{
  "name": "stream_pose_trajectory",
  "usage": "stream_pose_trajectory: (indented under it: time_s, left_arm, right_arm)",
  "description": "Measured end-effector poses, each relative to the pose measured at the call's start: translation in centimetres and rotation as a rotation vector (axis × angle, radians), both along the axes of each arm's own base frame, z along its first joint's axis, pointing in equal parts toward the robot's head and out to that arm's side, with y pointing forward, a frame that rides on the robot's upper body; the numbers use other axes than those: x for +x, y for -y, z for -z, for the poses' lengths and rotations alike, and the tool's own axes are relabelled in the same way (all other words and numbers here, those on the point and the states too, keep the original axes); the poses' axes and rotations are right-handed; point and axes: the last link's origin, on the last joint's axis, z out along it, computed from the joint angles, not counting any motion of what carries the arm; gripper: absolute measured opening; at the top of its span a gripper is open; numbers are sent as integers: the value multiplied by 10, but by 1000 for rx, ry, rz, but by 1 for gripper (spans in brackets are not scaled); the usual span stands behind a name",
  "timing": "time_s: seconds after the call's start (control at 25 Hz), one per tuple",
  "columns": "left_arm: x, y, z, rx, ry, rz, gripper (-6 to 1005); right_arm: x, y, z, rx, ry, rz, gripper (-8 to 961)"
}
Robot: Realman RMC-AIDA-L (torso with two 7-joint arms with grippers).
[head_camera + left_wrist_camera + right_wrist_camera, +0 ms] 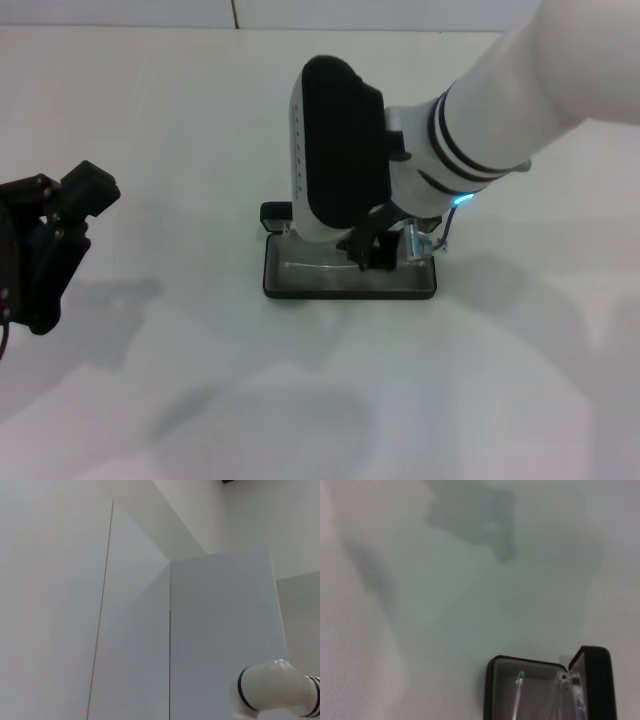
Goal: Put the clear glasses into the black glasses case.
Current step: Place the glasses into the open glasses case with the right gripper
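Clear glasses (565, 692) inside black glasses case (495, 690) | head view: partly hidden

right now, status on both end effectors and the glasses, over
Right end effector down in the open black rectangular hinged case. Transparent plastic glasses sit inside on the grey lining. Left end effector parked off to the left, clear of the case. Nothing in the way.

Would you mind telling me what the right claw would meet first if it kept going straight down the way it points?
Probably the glasses lying in the open case just beneath the right claw, then its grey lining; depth is unclear.
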Motion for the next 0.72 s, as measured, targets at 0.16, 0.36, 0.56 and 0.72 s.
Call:
stream_pose_trajectory:
  time_s: [0.16, 0.36, 0.56, 0.72]
  left_arm:
    - [0, -1, 2, -1, 5, -6, 46]
    - [1, -2, 3, 4, 4, -10, 46]
    - [0, -2, 4, 5, 5, -12, 46]
    - [0, -2, 3, 6, 5, -14, 46]
  right_arm:
    - [4, -1, 5, 11, 1, -3, 132]
    - [6, -2, 6, 20, -6, -3, 132]
    - [6, -3, 6, 25, -13, -5, 132]
    - [6, -6, 6, 40, -13, -20, 133]
